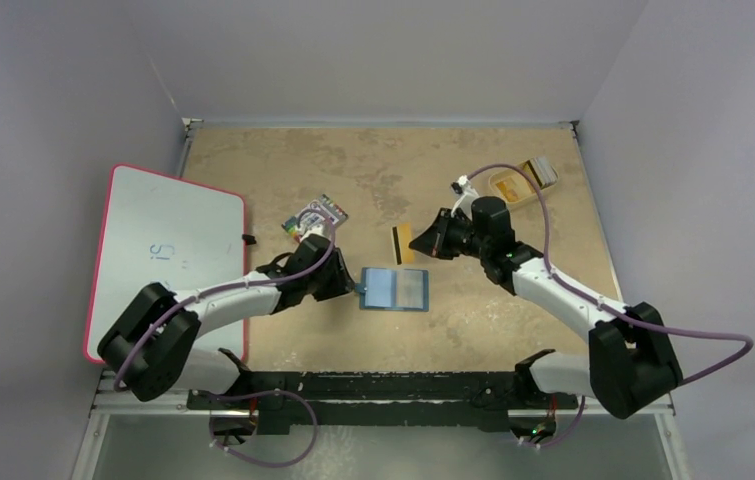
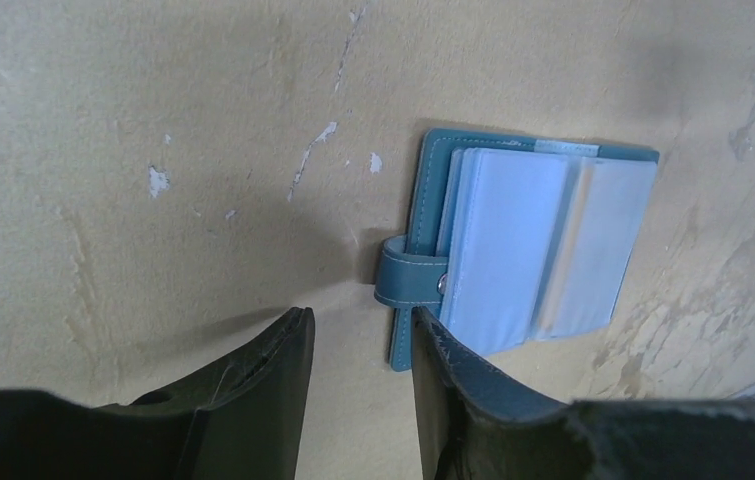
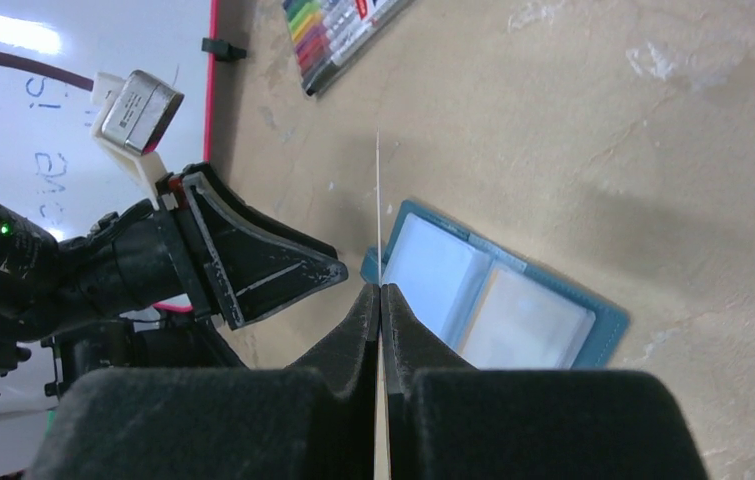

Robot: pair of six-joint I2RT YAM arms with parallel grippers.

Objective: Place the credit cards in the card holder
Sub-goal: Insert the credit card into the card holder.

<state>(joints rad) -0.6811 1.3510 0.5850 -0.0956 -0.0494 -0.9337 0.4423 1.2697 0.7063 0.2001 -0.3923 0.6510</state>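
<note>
The teal-blue card holder (image 1: 395,289) lies open and flat on the table, its light blue pockets (image 2: 533,240) facing up. My left gripper (image 1: 349,284) is low at its left edge and open (image 2: 358,325). Bare table shows between the fingers, the strap tab (image 2: 412,278) sits just ahead of the gap, and the right finger (image 2: 443,360) is against the holder's near left edge. My right gripper (image 1: 423,240) hovers behind the holder, shut (image 3: 380,290) on an orange-yellow credit card (image 1: 403,243), seen edge-on as a thin pale line (image 3: 378,200). More cards (image 1: 541,172) lie at the back right.
A red-edged whiteboard (image 1: 168,250) lies at the left side of the table. A flat pack with multicoloured stripes (image 1: 318,215) sits just behind my left arm. A shallow tan tray (image 1: 506,188) stands at the back right corner.
</note>
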